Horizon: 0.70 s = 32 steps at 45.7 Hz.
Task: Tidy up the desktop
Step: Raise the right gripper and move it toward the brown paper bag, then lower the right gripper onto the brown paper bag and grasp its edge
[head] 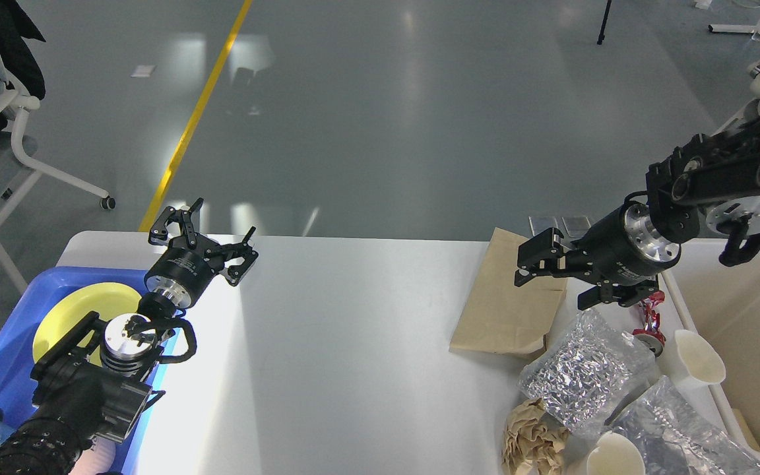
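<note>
- Jaws parted and empty on both arms: the right gripper [555, 276], right of centre in the frame, hangs spread above the flat brown paper bag [502, 300]; the left gripper [203, 239], left of centre, stands released over the worktop's far-left corner, holding nothing.
- The desktop [353, 343], a glossy white-grey worktop, fills the lower middle of the frame. Its centre is bare; litter crowds its lower right.
- That litter: a crumpled foil bag [584, 373], a clear plastic wrapper [680, 429], a wad of brown paper [532, 439], a white paper cup [696, 356], a second cup [611, 455] at the bottom edge and a small red-and-silver scrap [647, 316].
- A cream-white bin [749, 330] sits at the right edge; a blue tray [10, 349] holding a yellow plate [70, 310] sits at lower left.
- Judged from the pose, the step in hand is the right arm's approach to a first piece of rubbish, most likely the paper bag.
- The next move would call for lowering onto an edge, since the bag lies flat and offers little to pinch, then carrying it right to the bin.
</note>
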Motion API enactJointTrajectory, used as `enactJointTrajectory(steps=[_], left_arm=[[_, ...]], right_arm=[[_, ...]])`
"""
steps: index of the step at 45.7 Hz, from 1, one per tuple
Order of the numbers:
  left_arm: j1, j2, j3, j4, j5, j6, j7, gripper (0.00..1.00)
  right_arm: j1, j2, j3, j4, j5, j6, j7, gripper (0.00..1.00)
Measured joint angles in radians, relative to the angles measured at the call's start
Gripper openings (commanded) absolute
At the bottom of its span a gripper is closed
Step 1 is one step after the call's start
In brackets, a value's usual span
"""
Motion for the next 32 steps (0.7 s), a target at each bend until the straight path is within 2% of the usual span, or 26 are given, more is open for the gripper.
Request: enactJointTrajectory(steps=[14, 32], left_arm=[[0.0, 0.001, 0.0, 0.0, 0.0, 0.0, 0.0, 0.97], [0.0, 0.002, 0.0, 0.0, -0.001, 0.001, 0.0, 0.97]], right_arm=[[-0.041, 0.077, -0.021, -0.016, 0.073, -0.079, -0.042, 1.0], [-0.107, 0.089, -0.054, -0.07, 0.116, -0.083, -0.043, 1.0]])
